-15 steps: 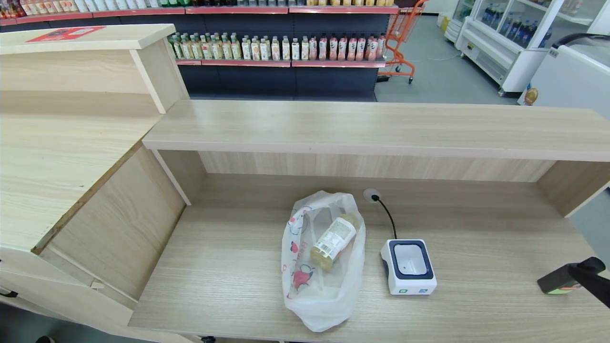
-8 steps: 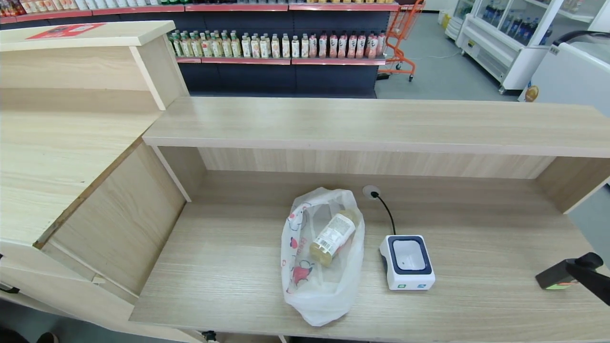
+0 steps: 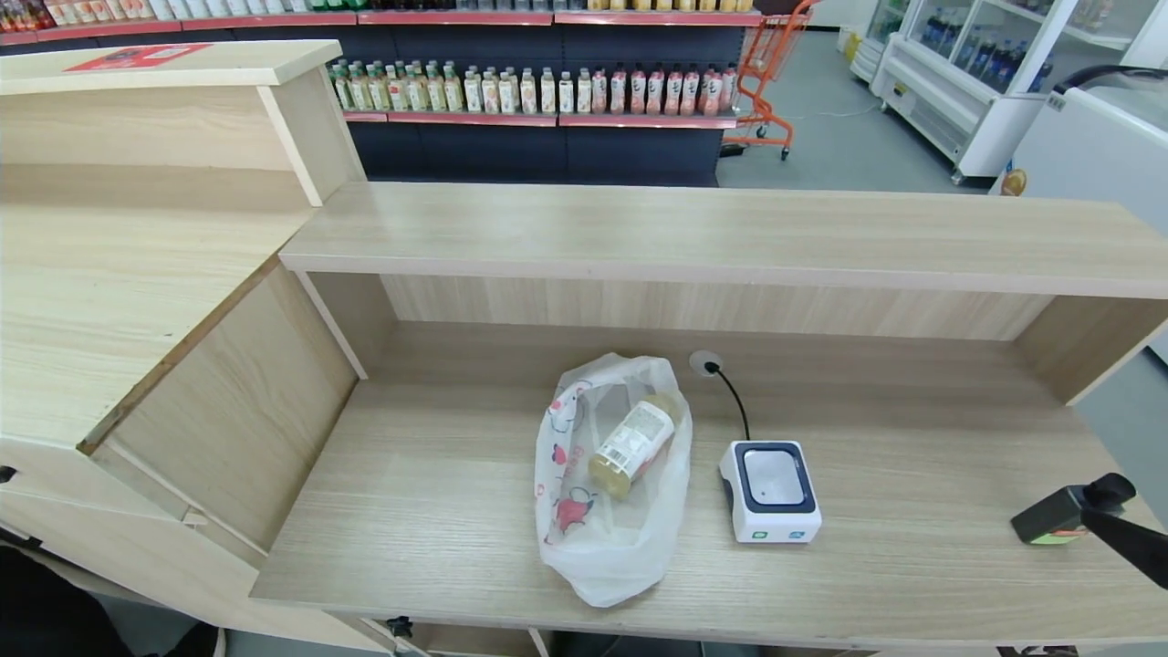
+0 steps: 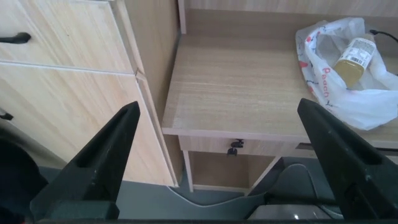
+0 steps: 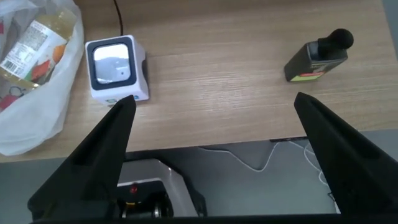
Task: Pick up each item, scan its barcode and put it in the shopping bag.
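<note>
We see the shopping bag (image 3: 584, 557), thin white plastic with red prints, lying slumped around the middle of the lower desktop (image 3: 438, 511), its bottom end close to the front edge. Inside it a drink bottle (image 3: 630, 443) with pale yellow liquid and a white label lies on its side, slanted, showing through the plastic. Just beside the bag, on the side toward the right edge, stands the barcode scanner (image 3: 771, 493), a white box with a dark-framed window facing up. Its black cable (image 3: 735, 406) runs to a round hole at the back of the desktop.

Near the right edge, well apart from the scanner, a dark bottle (image 3: 1049, 522) with a round black cap and a green label stands upright.

Our left gripper (image 4: 219, 104) hangs in front of the desktop's front edge near its left corner, beside the drawer cabinet (image 4: 62, 87), its claw spread wide and holding nothing. Our right gripper (image 5: 214, 99) hangs before the front edge, level with the stretch between the scanner and the dark bottle, its claw also wide and holding nothing.

A raised counter ledge (image 3: 730, 233) spans the back, and shelves of bottled drinks (image 3: 547, 91) stand beyond it.
</note>
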